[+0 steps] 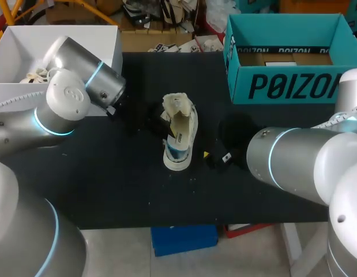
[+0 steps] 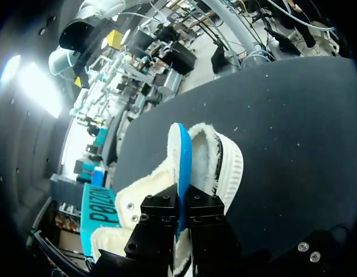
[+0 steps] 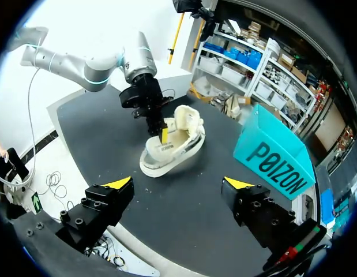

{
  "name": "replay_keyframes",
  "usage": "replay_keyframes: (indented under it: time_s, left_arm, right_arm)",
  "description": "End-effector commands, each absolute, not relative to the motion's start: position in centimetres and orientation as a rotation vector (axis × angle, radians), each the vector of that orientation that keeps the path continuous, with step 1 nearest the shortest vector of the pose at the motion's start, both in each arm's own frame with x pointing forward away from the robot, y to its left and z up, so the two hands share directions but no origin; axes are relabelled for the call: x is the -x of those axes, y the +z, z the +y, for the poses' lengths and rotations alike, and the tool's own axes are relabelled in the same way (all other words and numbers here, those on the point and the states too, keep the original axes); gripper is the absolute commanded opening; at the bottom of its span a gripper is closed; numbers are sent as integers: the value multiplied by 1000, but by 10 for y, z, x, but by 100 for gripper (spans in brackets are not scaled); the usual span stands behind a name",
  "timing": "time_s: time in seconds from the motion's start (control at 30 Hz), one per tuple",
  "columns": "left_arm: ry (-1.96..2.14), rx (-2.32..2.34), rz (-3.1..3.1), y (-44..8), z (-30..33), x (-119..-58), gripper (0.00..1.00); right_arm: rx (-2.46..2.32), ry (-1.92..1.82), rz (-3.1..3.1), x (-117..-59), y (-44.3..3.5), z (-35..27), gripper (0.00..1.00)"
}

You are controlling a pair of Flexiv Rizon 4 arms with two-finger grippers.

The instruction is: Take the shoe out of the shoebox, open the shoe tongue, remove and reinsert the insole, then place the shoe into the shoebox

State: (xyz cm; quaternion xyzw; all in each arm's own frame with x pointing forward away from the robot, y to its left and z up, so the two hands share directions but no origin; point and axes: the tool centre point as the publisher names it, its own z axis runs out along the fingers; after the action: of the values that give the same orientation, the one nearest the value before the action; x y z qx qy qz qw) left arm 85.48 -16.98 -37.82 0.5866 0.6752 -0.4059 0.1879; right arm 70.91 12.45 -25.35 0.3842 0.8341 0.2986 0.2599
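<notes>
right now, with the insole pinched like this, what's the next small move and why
Probably open the left jaws to let go of the blue insole, which is going back into the shoe. They are shut on the insole, which stands on edge within the shoe's fleecy opening. The right jaws are open and apart from the shoe, so nothing pins it: go slowly.

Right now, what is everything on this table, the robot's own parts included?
shoe: one, white with cream fleecy lining, middle of the table.
insole: one, blue, standing partly out of the shoe's opening.
shoebox: one, teal, open, far right of the table.
table: one, black, under everything.
left tool: one, black with yellow tips, shut on the insole at the shoe.
right tool: one, black with yellow tips, open, holding nothing, right of the shoe.
</notes>
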Motion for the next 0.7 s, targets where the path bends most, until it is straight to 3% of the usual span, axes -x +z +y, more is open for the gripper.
replay_keyframes:
  time_s: [0.03, 0.1, 0.17, 0.23, 0.27, 0.7]
  left_arm:
    - [-1131, -1655, 1910, -376, -171, -855, 0]
    - [-1138, -1661, 1905, -373, -170, -852, 22]
    - [-1148, -1668, 1893, -369, -169, -847, 25]
    - [-1157, -1666, 1883, -365, -167, -842, 40]
    - [-1163, -1662, 1878, -363, -165, -840, 43]
    - [-1225, -1662, 1860, -366, -162, -810, 38]
  right_arm:
    - [-1035, 822, 2246, -701, -255, 122, 100]
    - [-1035, 822, 2246, -701, -255, 122, 100]
    - [-1035, 822, 2246, -701, -255, 122, 100]
    - [-1035, 822, 2246, -701, -255, 122, 100]
    - [-1035, 822, 2246, -701, -255, 122, 100]
    - [-1035, 822, 2246, -701, -255, 122, 100]
